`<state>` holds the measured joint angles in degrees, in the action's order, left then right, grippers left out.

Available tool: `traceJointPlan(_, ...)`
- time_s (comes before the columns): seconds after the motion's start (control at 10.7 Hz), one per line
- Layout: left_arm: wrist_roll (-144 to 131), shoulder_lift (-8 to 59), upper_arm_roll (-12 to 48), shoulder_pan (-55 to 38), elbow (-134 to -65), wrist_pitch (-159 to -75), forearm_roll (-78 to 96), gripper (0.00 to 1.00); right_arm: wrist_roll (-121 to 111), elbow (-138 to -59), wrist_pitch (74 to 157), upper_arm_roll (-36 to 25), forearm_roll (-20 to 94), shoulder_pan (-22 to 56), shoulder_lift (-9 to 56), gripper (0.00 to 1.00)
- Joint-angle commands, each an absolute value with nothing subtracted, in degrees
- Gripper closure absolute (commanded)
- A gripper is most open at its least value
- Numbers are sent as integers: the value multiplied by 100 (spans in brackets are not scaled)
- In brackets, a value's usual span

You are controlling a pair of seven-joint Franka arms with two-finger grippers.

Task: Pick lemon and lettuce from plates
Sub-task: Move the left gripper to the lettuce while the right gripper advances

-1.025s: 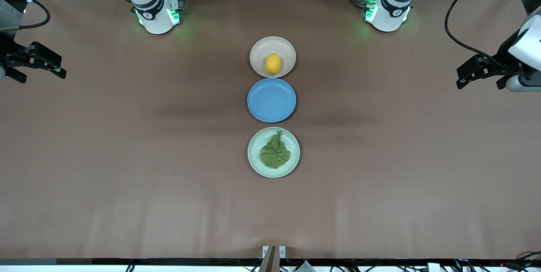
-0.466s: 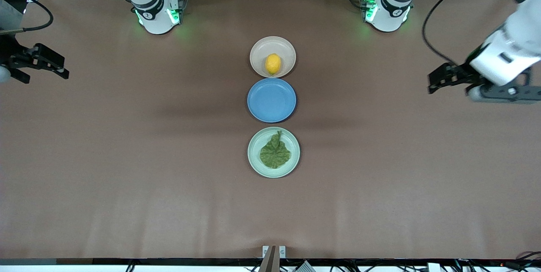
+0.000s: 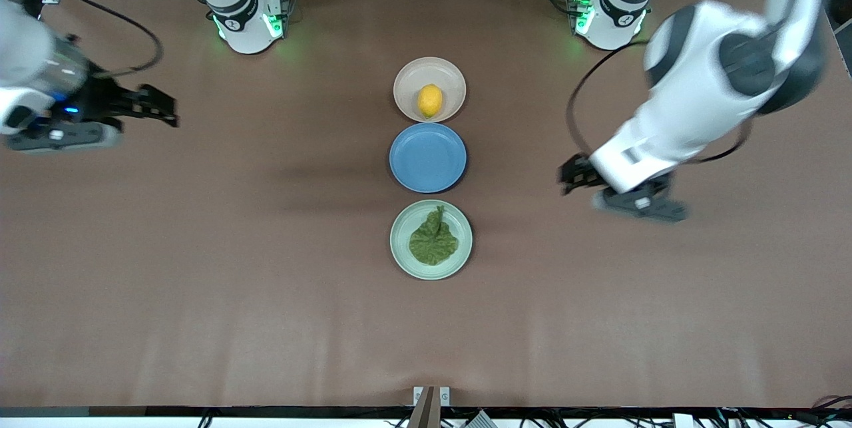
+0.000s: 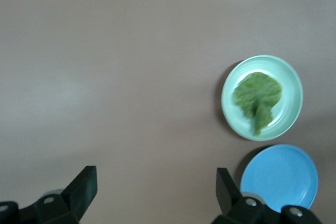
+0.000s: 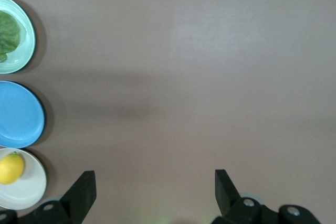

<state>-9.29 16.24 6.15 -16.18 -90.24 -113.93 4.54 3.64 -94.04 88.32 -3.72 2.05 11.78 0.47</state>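
Observation:
The yellow lemon (image 3: 430, 100) lies on the beige plate (image 3: 407, 82), the plate closest to the robots' bases. The dark green lettuce (image 3: 434, 240) lies flat on the mint green plate (image 3: 399, 251), the one nearest the front camera. My left gripper (image 3: 570, 176) is open and empty, over bare table toward the left arm's end, beside the blue plate. Its wrist view shows its open gripper (image 4: 155, 182) and the lettuce (image 4: 256, 94) on the green plate (image 4: 291, 80). My right gripper (image 3: 163, 107) is open and empty, over bare table toward the right arm's end. Its wrist view shows its open gripper (image 5: 153, 182) and the lemon (image 5: 10, 167).
An empty blue plate (image 3: 428, 157) sits between the two task plates, the three in a row at the table's middle. It also shows in the left wrist view (image 4: 281, 177) and the right wrist view (image 5: 18, 114). Brown table (image 3: 266, 295) surrounds them.
Both arms have swung in from the table's ends toward the plates. The left gripper moved much farther in and down the view; the right gripper moved in a little. Plates and food have not moved.

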Motion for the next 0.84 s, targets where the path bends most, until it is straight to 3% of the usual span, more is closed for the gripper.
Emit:
traceJointPlan(0.0, -1283, 2432, 571, -2196, -8903, -12240, 580, 0, 913, -10149, 9307, -387, 368, 1511, -70, 0)
traceJointPlan(0.28, -1336, 3389, 528, -2732, -8939, -13784, 554, 0, 2053, -10861, 9552, -387, 650, 2107, -132, 0)
traceJointPlan(0.47, -1353, 4005, 536, -2838, -8930, -14945, 431, 0, 2975, -11344, 10279, -387, 659, 2835, -88, 0)
traceJointPlan(0.65, -1353, 4279, 545, -2996, -8877, -15292, 448, 0, 3278, -11994, 11420, -387, 773, 3207, 43, 0)
traceJointPlan(0.75, -1354, 4332, 528, -3101, -8877, -15310, 448, 0, 3287, -12215, 11591, -387, 878, 3304, 9, 0)
